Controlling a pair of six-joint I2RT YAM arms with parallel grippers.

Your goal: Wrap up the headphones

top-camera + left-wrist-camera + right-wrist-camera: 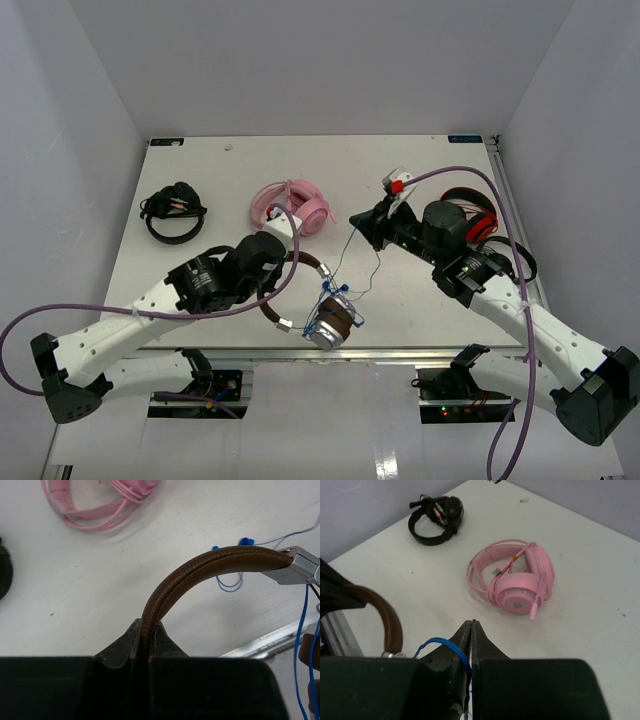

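The headphones (pixel 330 322) have a brown headband (pixel 200 570), brown pads and silver ear cups, and sit near the table's front edge. A thin blue cord (pixel 352 268) is wound round the cups and runs up to the right. My left gripper (pixel 146 630) is shut on the headband; it also shows in the top view (pixel 290 258). My right gripper (pixel 472 625) is shut on the blue cord (pixel 451 647), above the table right of the pink headphones; it shows in the top view (pixel 358 222).
Pink headphones (pixel 292 207) lie at the table's middle back, also in the right wrist view (pixel 517 577). Black headphones (pixel 172 210) lie at the left. Red-and-black headphones (pixel 470 222) sit under my right arm. The table's metal front edge (pixel 270 637) is close to the brown headphones.
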